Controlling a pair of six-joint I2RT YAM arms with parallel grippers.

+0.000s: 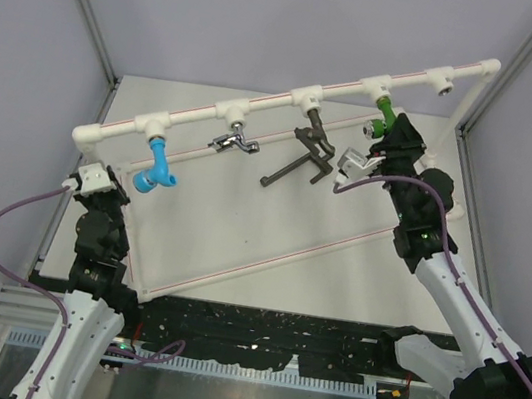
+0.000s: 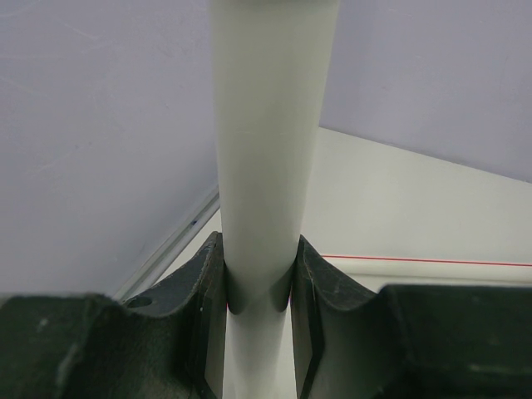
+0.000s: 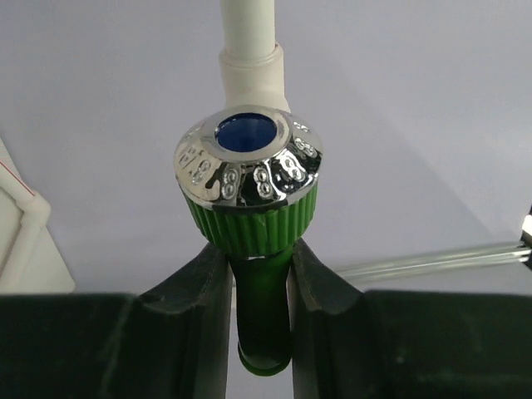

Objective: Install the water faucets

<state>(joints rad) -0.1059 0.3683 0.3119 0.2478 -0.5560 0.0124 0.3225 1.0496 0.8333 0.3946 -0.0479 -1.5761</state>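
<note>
The green faucet (image 1: 385,110) hangs under a tee of the white pipe frame (image 1: 261,101). My right gripper (image 1: 390,133) is shut on it. In the right wrist view my right gripper (image 3: 259,278) clamps the green faucet's neck (image 3: 264,324) just below its chrome-capped knob, with a white tee behind. The blue faucet (image 1: 156,168), silver chrome faucet (image 1: 234,142) and dark bronze faucet (image 1: 317,135) sit under other tees. The long dark bronze faucet (image 1: 289,172) hangs over the table. My left gripper (image 1: 98,179) is shut on the frame's left post; in the left wrist view my left gripper (image 2: 258,278) clamps the white pipe (image 2: 266,150).
The frame's base rail with a red stripe (image 1: 266,260) runs diagonally across the white table (image 1: 243,216). A tee socket (image 1: 443,84) at the rail's far right holds nothing. Enclosure posts and grey walls stand close behind the frame. Purple cables loop off both arms.
</note>
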